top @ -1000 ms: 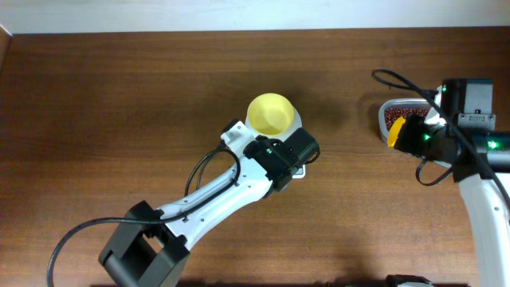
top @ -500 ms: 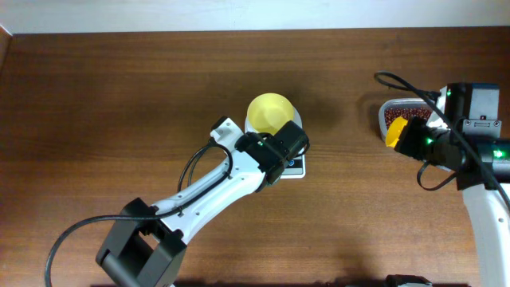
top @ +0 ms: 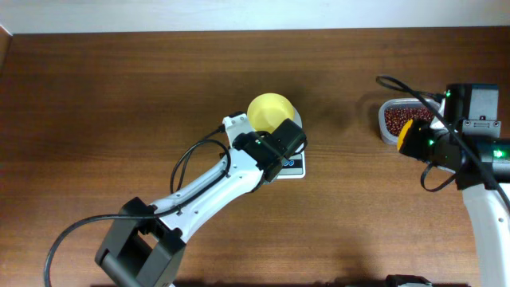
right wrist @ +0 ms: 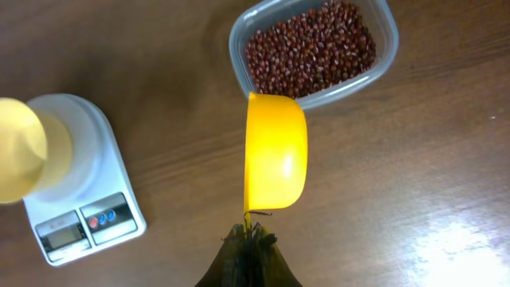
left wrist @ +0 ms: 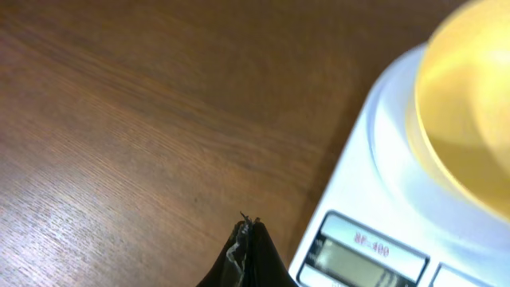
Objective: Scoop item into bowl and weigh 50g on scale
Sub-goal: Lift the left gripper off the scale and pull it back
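The pale-yellow bowl (top: 269,112) stands on the white scale (top: 292,166), also seen in the left wrist view (left wrist: 470,119) and right wrist view (right wrist: 20,147). Small red-brown beans (right wrist: 311,46) fill a clear tub (top: 398,120) at the right. My right gripper (right wrist: 253,233) is shut on the handle of a darker yellow scoop (right wrist: 275,151), held edge-on just in front of the tub. My left gripper (left wrist: 249,231) is shut and empty, low over the table beside the scale's display (left wrist: 358,257).
The scale's red and blue buttons (right wrist: 103,218) face the front edge. Bare brown table (top: 119,104) lies to the left and between scale and tub. A black cable (top: 402,84) loops by the tub.
My left gripper has moved slightly left to the scale's front corner. The right gripper has shifted the scoop slightly right and down, uncovering more of the beans.
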`<state>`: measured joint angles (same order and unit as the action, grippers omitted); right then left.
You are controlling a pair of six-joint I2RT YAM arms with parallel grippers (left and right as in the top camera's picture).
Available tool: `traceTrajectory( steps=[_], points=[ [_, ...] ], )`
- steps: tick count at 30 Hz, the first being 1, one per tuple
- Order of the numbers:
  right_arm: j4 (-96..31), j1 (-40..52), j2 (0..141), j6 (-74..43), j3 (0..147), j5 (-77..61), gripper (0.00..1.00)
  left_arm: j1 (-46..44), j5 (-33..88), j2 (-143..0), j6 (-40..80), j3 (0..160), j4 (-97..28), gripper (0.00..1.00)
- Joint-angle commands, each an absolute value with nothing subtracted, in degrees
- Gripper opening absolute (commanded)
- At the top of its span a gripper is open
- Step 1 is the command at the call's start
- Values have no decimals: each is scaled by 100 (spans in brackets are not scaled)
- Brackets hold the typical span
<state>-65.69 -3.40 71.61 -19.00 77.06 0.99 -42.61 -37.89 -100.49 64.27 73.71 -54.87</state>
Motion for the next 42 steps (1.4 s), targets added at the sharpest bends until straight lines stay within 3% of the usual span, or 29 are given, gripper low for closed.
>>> traceTrajectory(
  steps=[1,3,9,12,13,14,15,19,38,42],
  points=[
    [-6823,-377,7172,-1693,7802,198,4,-4244,-2670,-9904,4799,7393,-5653,0],
    [-7002,-377,7172,-1415,7802,202,4,-4259,-2309,-9896,3492,7395,-5614,0],
    [-7074,-379,7172,-1175,7802,220,4,-4259,-1763,-8862,1597,7428,-5599,0],
    [-7074,-379,7172,-1175,7802,222,4,-4244,-611,-8020,213,7428,-5367,1],
    [-7072,-379,7172,-1175,7802,220,4,-4185,-318,-7802,-34,7428,-5352,16],
    [-7070,-379,7172,-1175,7802,222,4,-4112,-165,-7666,-99,7426,-5360,52],
    [-7057,-379,7172,-1175,7802,220,4,-4018,-108,-7555,-97,7426,-5363,98],
    [-7030,-379,7172,-1177,7802,220,4,-3658,-99,-7502,-132,7424,-5500,99],
    [-7006,-379,7172,-1179,7802,220,4,-3658,-388,-7507,-189,7078,-5459,99],
    [-6969,-379,7199,-1179,7802,220,4,-3658,-305,-7190,-445,5996,-4484,99]
  ],
)
